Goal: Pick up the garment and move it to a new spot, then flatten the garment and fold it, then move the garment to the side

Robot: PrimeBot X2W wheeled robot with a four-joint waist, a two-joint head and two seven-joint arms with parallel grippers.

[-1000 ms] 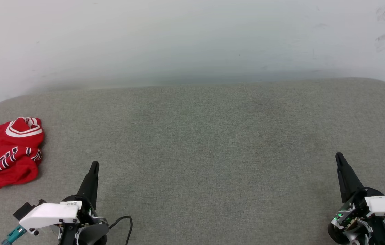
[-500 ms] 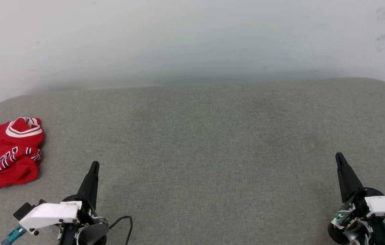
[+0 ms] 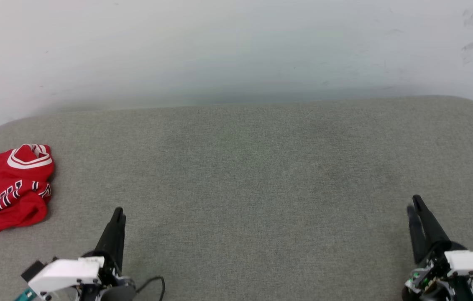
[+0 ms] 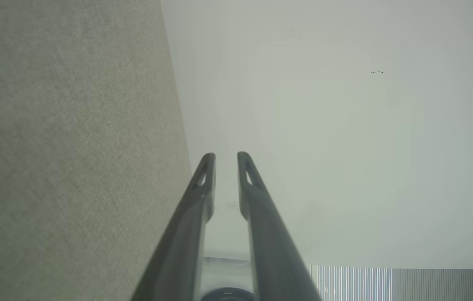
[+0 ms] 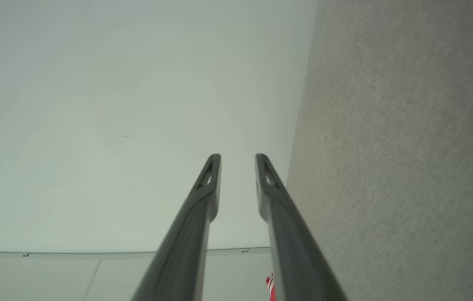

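The garment is a red jersey with white-striped trim and black lettering, crumpled at the far left edge of the grey cushion. A sliver of it peeks out at the bottom of the right wrist view. My left gripper hovers at the lower left, to the right of the garment and apart from it. Its fingers stand slightly parted and empty in the left wrist view. At the lower right, far from the garment, my right gripper is also a little open with nothing between its fingers.
A pale wall rises behind the cushion's back edge. The cushion's rounded corners show at the left and right. A black cable loops beside my left wrist.
Both grippers have drawn back toward the near edge and their fingers have parted from shut to slightly open. The garment has not moved.
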